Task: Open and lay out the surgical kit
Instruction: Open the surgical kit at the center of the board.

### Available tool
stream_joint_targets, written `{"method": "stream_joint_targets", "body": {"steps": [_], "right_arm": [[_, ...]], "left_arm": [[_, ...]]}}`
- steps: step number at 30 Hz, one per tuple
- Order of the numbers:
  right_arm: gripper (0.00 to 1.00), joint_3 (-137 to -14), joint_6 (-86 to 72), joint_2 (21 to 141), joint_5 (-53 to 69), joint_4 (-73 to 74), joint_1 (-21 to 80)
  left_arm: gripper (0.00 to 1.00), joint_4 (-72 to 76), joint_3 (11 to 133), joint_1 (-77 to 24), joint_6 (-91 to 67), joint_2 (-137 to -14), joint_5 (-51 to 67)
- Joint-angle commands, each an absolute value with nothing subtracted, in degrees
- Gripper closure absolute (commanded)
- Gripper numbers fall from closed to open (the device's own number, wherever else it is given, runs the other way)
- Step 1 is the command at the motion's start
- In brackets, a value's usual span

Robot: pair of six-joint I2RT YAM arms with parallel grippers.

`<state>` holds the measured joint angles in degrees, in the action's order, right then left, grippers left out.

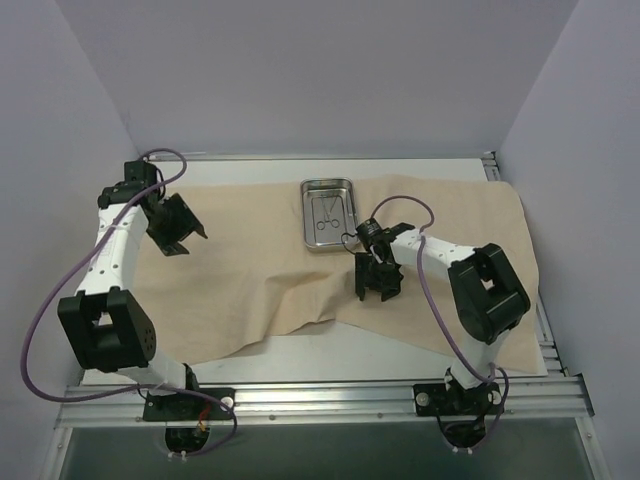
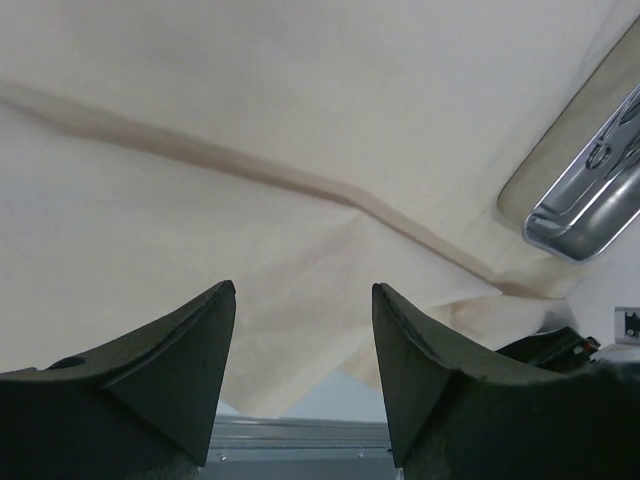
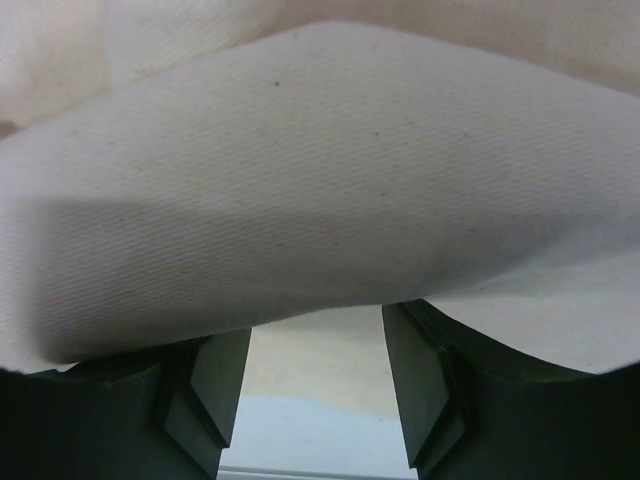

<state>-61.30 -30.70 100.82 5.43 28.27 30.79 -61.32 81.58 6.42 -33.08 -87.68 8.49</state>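
The beige cloth wrap (image 1: 250, 270) lies spread wide over the table, with creases and an uneven front edge. On its far middle stands the steel tray (image 1: 328, 213) with two thin scissor-like instruments (image 1: 326, 212) inside. My left gripper (image 1: 172, 225) hangs open over the cloth's left part. In the left wrist view nothing sits between its fingers (image 2: 215, 330), and the cloth (image 2: 300, 100) and the tray (image 2: 590, 200) lie beyond. My right gripper (image 1: 378, 280) is low at the cloth's front edge. A fold of cloth (image 3: 300, 180) drapes over its fingertips, and its jaws stand apart.
The white table board (image 1: 330, 352) shows in front of the cloth. An aluminium rail (image 1: 320, 405) runs along the near edge with both arm bases on it. Grey walls close in the left, right and back. The right arm's cable (image 1: 430, 290) loops above the cloth.
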Motion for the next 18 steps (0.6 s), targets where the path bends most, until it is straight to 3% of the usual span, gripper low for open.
{"method": "stream_joint_targets", "body": {"steps": [1,5,9,14,18], "right_arm": [[0.46,-58.5,-34.7,102.6,1.1,24.6,30.7],[0.47,-52.8,-39.6,101.1,0.2,27.3,30.5],[0.47,-47.6,-41.9,92.1,-1.7,32.9,26.1],[0.45,-43.5,-39.1,83.4,4.2,41.7,21.9],[0.4,-49.6,-36.1,78.9,3.0,47.5,22.5]], "left_arm": [[0.35,-55.5,87.6,6.2,-34.4,-93.0,12.9],[0.35,-55.5,92.3,6.2,-33.4,-99.0,13.6],[0.36,-55.7,96.0,6.2,-31.3,-103.8,13.2],[0.36,-56.8,100.5,6.8,-28.8,-109.6,11.1],[0.36,-59.5,105.9,6.8,-26.5,-113.5,9.8]]}}
